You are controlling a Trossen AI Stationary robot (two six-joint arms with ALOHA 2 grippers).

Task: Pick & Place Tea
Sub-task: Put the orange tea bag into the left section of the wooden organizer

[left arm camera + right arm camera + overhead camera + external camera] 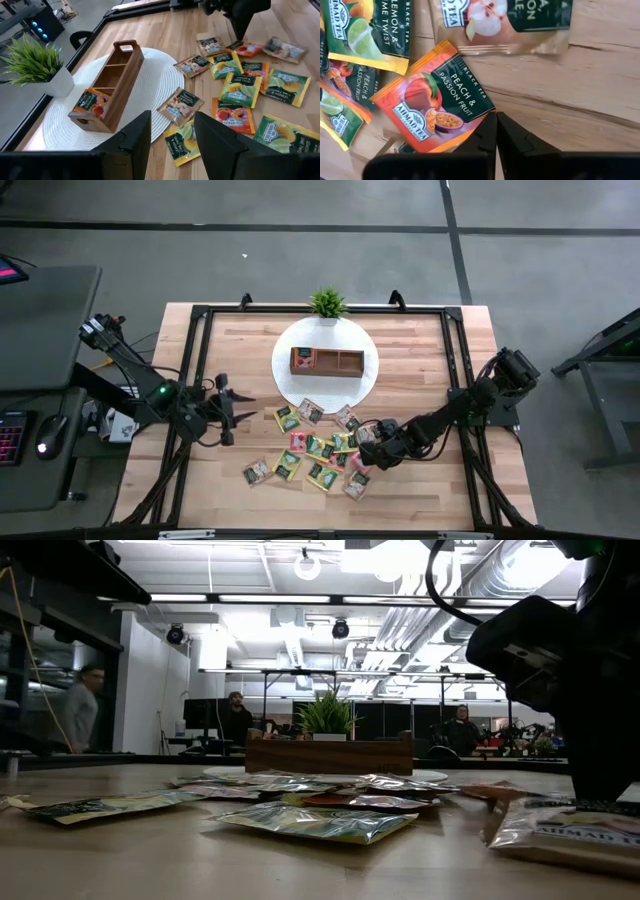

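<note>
My two arms are dark, nearly black, built of slim jointed tubes with loose black cables. A small green light glows on my left arm (159, 391). My fingers (131, 136) are matte black, flat, angular wedges that taper to blunt tips.

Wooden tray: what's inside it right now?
The wooden tray holds one orange tea sachet, standing in the end compartment nearest my left arm. The middle compartment looks empty; the floor of the third compartment is partly hidden by the tray's wall.
</note>
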